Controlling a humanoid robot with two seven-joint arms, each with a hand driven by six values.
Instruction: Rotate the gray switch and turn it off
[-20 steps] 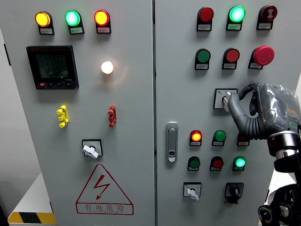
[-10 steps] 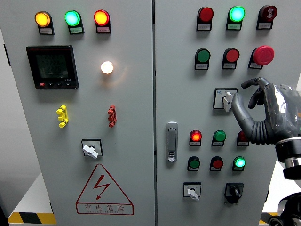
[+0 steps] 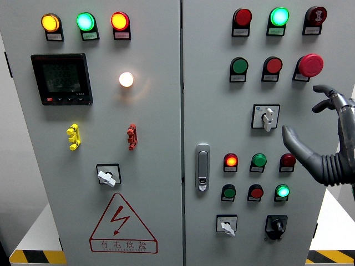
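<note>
The left cabinet door [image 3: 161,233] carries three lit lamps along its top: amber [image 3: 50,22], green [image 3: 85,21] and red [image 3: 119,20]. Below them sits a black digital meter [image 3: 61,78], with a glowing white lamp [image 3: 126,79] to its right. Lower down are a yellow clip [image 3: 73,137] and a red clip [image 3: 132,137], then a small gray selector switch [image 3: 107,175] tilted off vertical, and under it a red-outlined triangular warning sign [image 3: 123,224].

Past the seam between the doors, a chrome door latch [image 3: 203,167] stands upright at the left edge of the right door [image 3: 199,83]. The gray switch [image 3: 266,117] sits on this door, mid-height, on a black-rimmed white square plate; its pale handle points straight down. Above it are rows of red and green buttons and a large red mushroom button [image 3: 310,65]. Below it are a lit red lamp [image 3: 231,161], a green button [image 3: 258,160] and a dark red button [image 3: 287,160], then a lower row ending in a lit green lamp [image 3: 283,192]. Near the bottom are another gray selector [image 3: 226,224] and a black knob [image 3: 275,225].

The right hand [image 3: 327,141] enters from the right edge, just right of the gray switch but apart from it. Its fingers [image 3: 328,97] are spread wide and hold nothing; the thumb [image 3: 294,143] juts up and left, toward the gray switch. Nothing lies between the hand and the switch.
</note>
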